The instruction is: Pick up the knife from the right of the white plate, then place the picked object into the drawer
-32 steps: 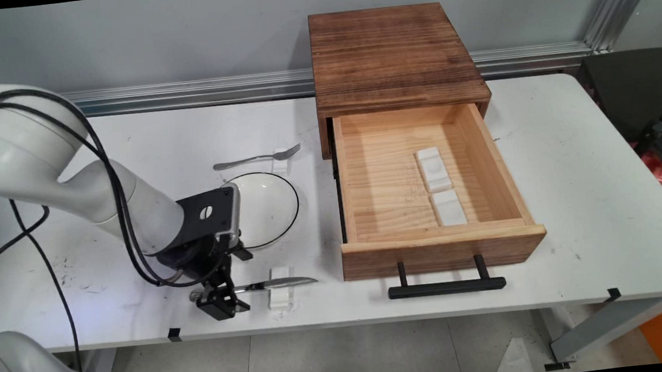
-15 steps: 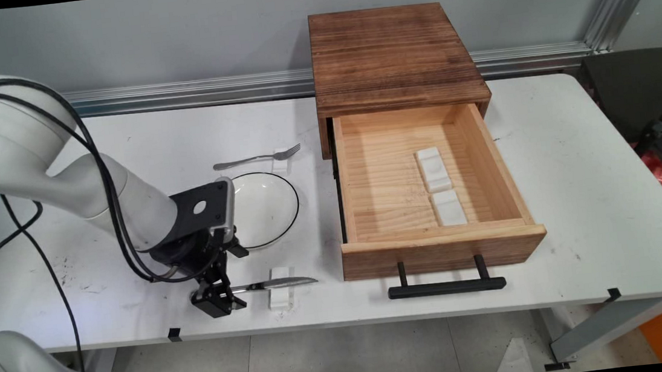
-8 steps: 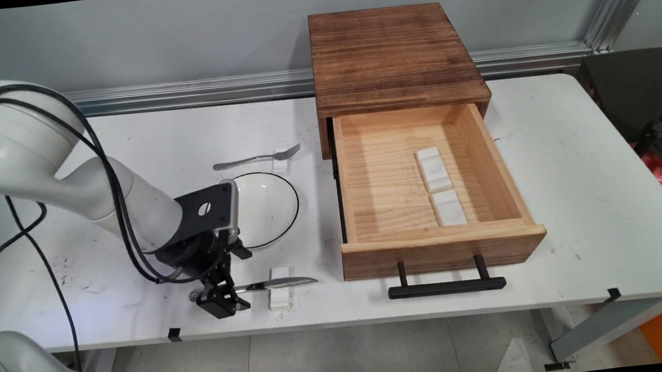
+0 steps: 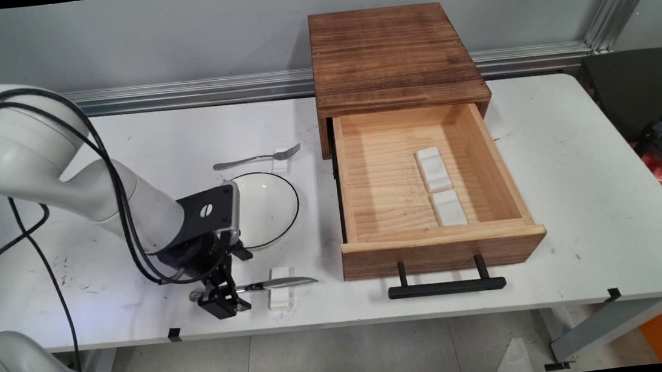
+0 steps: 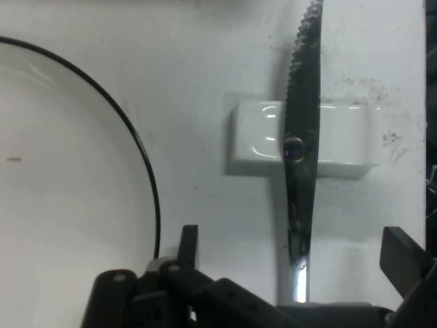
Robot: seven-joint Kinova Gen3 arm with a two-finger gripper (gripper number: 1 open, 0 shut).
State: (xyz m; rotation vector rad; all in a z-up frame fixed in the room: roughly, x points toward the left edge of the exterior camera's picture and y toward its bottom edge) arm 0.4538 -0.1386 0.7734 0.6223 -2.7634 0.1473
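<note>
A steel knife [image 4: 279, 283] lies near the table's front edge, its serrated blade across a small white rest [image 4: 280, 295]. My gripper [image 4: 221, 298] is low over the knife's handle end, left of the rest. In the hand view the knife [image 5: 302, 137] runs up the picture over the white rest [image 5: 304, 139]. My gripper [image 5: 295, 247] is open, one finger on each side of the handle, with clear gaps to both. A white plate with a black rim [image 4: 269, 207] sits just behind the hand; its edge [image 5: 140, 147] shows at the left.
A fork [image 4: 255, 158] lies on another white rest [image 4: 281, 157] behind the plate. To the right stands a wooden box [image 4: 388, 53] with its drawer [image 4: 443, 251] pulled open; two white rests [image 4: 439, 184] lie inside. The drawer's black handle [image 4: 446, 287] reaches toward the table's front edge.
The hand shifted slightly left and then back right over the knife's handle. The knife, plate and drawer have not moved.
</note>
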